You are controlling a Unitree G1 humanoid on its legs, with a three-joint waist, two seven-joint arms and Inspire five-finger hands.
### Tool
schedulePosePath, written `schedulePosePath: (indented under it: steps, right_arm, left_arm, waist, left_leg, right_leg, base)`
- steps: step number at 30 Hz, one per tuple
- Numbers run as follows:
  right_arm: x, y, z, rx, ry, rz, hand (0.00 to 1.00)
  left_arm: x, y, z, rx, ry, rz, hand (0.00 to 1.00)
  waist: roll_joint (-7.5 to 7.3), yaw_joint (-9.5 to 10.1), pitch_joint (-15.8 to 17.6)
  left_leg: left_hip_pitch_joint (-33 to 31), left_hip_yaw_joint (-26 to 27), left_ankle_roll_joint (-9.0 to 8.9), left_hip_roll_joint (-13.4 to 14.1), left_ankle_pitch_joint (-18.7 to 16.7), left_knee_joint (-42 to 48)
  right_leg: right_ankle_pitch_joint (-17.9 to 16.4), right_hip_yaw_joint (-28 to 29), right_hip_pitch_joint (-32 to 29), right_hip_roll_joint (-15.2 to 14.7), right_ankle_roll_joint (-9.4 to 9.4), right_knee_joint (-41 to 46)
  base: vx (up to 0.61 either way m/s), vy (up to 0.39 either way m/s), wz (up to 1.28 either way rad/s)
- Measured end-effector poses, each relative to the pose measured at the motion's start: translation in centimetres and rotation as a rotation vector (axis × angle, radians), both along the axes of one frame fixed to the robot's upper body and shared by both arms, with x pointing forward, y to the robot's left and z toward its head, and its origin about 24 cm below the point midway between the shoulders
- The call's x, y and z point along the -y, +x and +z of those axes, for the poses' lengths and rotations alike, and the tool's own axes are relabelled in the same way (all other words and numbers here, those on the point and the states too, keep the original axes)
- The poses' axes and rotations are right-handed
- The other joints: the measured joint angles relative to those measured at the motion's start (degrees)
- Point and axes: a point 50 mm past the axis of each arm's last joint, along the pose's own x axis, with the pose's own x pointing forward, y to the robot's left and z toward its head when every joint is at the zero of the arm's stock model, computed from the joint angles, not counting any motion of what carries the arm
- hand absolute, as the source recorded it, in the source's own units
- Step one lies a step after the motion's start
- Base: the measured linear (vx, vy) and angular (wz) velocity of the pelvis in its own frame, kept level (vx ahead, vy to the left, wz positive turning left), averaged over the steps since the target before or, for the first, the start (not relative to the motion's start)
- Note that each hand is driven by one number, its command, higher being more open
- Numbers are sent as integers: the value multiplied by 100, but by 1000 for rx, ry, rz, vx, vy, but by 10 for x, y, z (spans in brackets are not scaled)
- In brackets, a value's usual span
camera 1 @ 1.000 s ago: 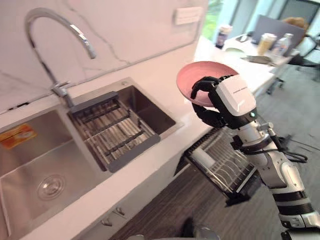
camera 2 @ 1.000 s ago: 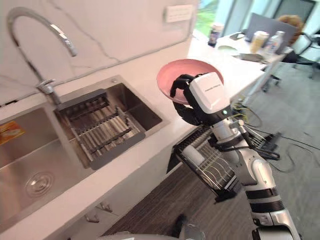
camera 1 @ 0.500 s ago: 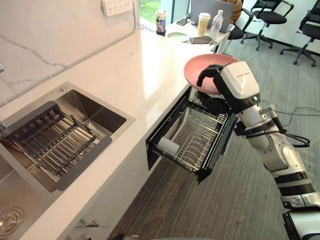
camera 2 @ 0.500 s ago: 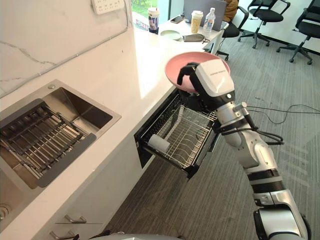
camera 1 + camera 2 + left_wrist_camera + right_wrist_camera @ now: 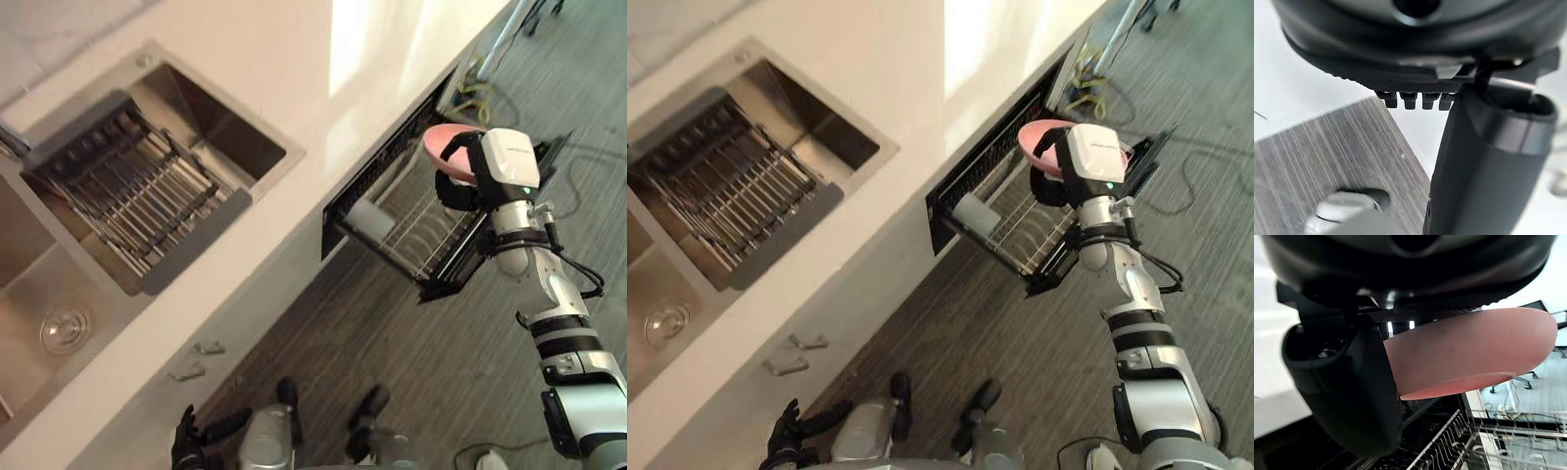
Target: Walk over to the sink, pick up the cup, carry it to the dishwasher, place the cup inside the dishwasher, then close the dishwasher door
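A pink bowl (image 5: 443, 160) is in my right hand (image 5: 498, 168), whose fingers and thumb curl round its rim; the right wrist view shows the bowl (image 5: 1469, 352) tilted, pinched by the thumb (image 5: 1347, 382). It hangs just above the far end of the pulled-out dishwasher rack (image 5: 431, 245). A white cup (image 5: 370, 219) lies on its side in the rack's near end. My left hand (image 5: 186, 446) hangs low beside me with relaxed fingers (image 5: 1413, 100) and holds nothing.
The white counter (image 5: 323, 98) runs along above the dishwasher. The steel sink (image 5: 230, 132) holds a grey drain rack (image 5: 137, 196), with a second basin (image 5: 59, 323) to its left. Grey wood-look floor (image 5: 392, 333) lies open around the rack's front panel (image 5: 470, 264).
The camera has swung and tipped down, shifting the whole picture. My right hand, still holding the pink bowl, has moved from the counter's edge to just over the rack.
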Motion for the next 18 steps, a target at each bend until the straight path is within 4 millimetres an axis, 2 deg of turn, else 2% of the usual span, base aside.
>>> schedulePosePath:
  steps: [5,7,11,17,18]
  right_arm:
    - [10,9,18,61,70,-56,0]
    - [15,15,34,84,50,-70,0]
    - [20,24,60,93,-3,-85,0]
    - [32,34,90,31,-74,-141,0]
    - [35,34,92,17,-84,-154,100]
  left_arm:
    - [7,17,6,72,-15,-38,100]
    - [10,28,10,119,-41,-52,100]
    - [16,40,14,168,-78,-80,100]
    - [35,50,14,179,-132,-153,100]
    - [38,52,13,183,-153,-155,100]
  waist:
    - [201,-8,526]
    - [345,-6,778]
    - [576,16,964]
    - [893,189,1106]
    - [929,235,1111]
  left_leg:
    - [-477,-136,118,-108,28,229]
    - [-710,-139,185,-147,60,320]
    - [-1042,-133,287,-222,126,372]
    - [-1426,-192,369,-306,213,388]
    - [-1461,-201,378,-316,226,388]
  right_leg:
    - [196,8,-363,-99,-11,0]
    - [294,25,-558,-153,-29,1]
    - [421,69,-890,-227,-55,5]
    - [469,107,-1321,-336,-63,144]
    - [469,104,-1360,-352,-63,162]
  base:
    - [-90,163,4]
    - [-83,156,2]
    - [-66,140,0]
    - [-31,115,1]
    - [-21,97,5]
